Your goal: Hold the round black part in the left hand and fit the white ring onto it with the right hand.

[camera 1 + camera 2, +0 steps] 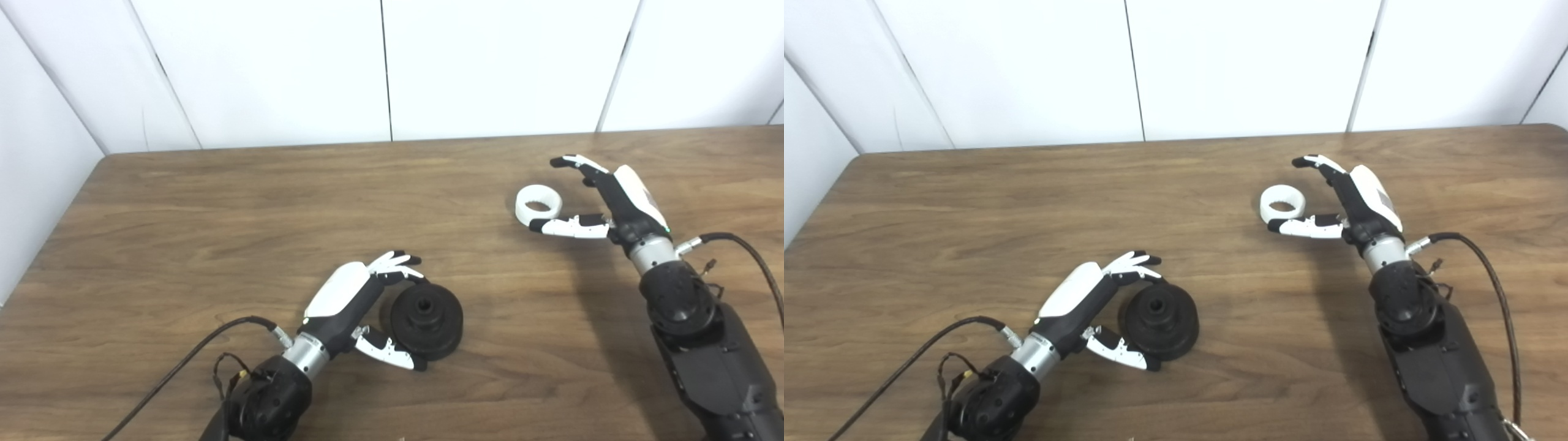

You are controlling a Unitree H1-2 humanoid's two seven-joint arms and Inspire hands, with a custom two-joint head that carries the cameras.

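Observation:
The round black part lies flat on the wooden table, a raised hub with a hole at its middle. My left hand is open around its left side, fingers curved over the far rim and thumb at the near rim; it is not lifted. The white ring lies flat on the table at the right. My right hand is open beside it, thumb just below the ring and fingers spread behind it, not closed on it.
White wall panels stand behind the table's far edge. The table's left edge runs diagonally at the left. Cables trail from both wrists, one at the left, one at the right.

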